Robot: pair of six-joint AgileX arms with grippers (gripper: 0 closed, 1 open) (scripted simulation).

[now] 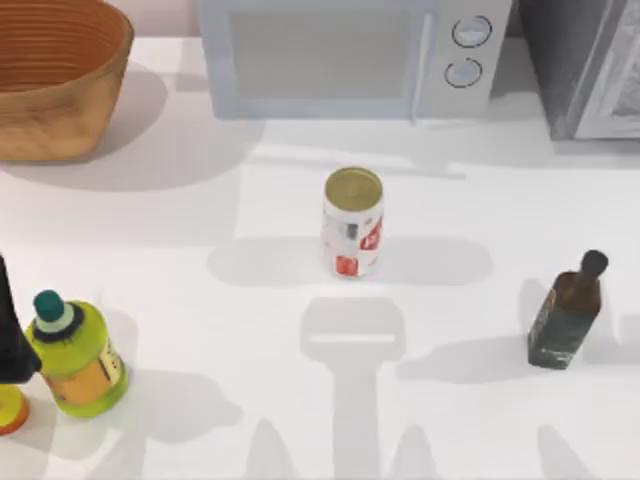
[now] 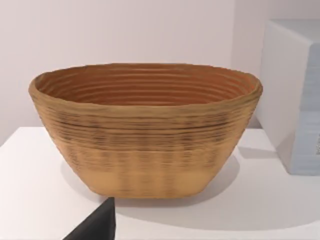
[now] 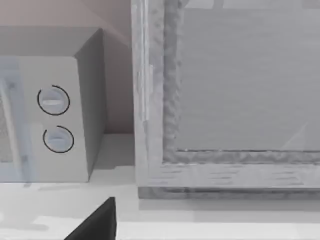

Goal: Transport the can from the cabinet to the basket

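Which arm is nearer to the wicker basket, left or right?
Left, likely. Its wrist camera faces the basket directly; the right arm's faces the cabinet, at the opposite side.

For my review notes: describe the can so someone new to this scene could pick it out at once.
Start at the pale microwave at the back of the white table. Just in front of it, mid-table, the can stands upright and alone. It is white with red patches and a dull gold top, unlike the capped yellow-green bottle at left and the dark bottle at right.

Can (image 1: 353,222) mid-table, before microwave (image 1: 345,55); basket (image 1: 55,75) back-left, cabinet (image 1: 585,65) back-right.
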